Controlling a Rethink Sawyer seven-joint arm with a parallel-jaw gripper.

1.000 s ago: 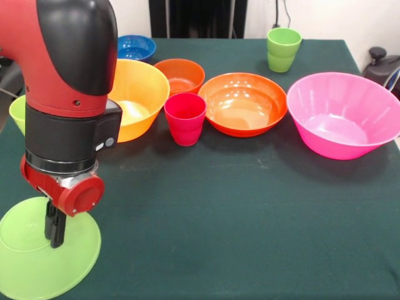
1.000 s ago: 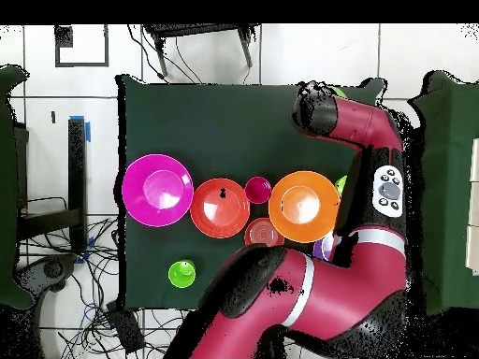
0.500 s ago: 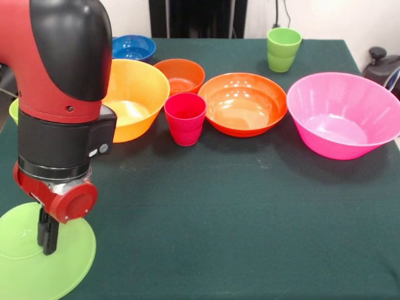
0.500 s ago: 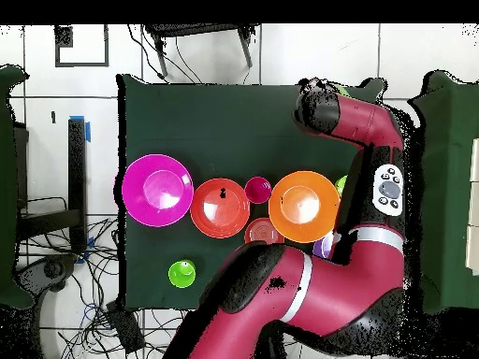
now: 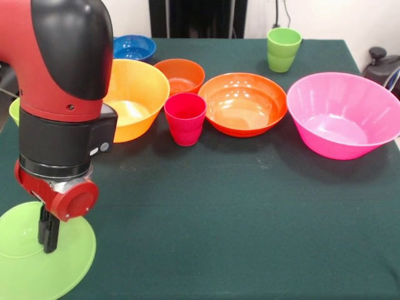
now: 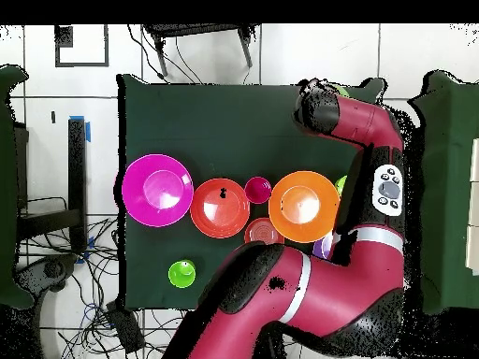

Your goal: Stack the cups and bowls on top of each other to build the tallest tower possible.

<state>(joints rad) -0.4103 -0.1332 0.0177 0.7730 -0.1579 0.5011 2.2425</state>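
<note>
My gripper (image 5: 47, 240) hangs low at the near left in the front view. Its fingers are close together, with their tips on the upturned bottom of the lime green bowl (image 5: 69, 262), which lies rim-down. In the overhead view the arm hides the gripper. Across the middle stand the large pink bowl (image 5: 342, 115) (image 6: 157, 190), the medium orange bowl (image 5: 242, 103) (image 6: 220, 208), the red-pink cup (image 5: 185, 117) (image 6: 257, 190) and the yellow-orange bowl (image 5: 134, 94) (image 6: 304, 206), all upright and apart. No tower stands.
Behind that row sit the small dark orange bowl (image 5: 181, 74), the blue bowl (image 5: 133, 47) and a light green cup (image 5: 283, 49) (image 6: 181, 274). A second light green cup (image 5: 14, 109) peeks out by the arm. A purple bowl (image 6: 324, 248) shows beside the arm.
The gripper and the lime green bowl shifted slightly left together a second ago. Over the last half second they have held still.
</note>
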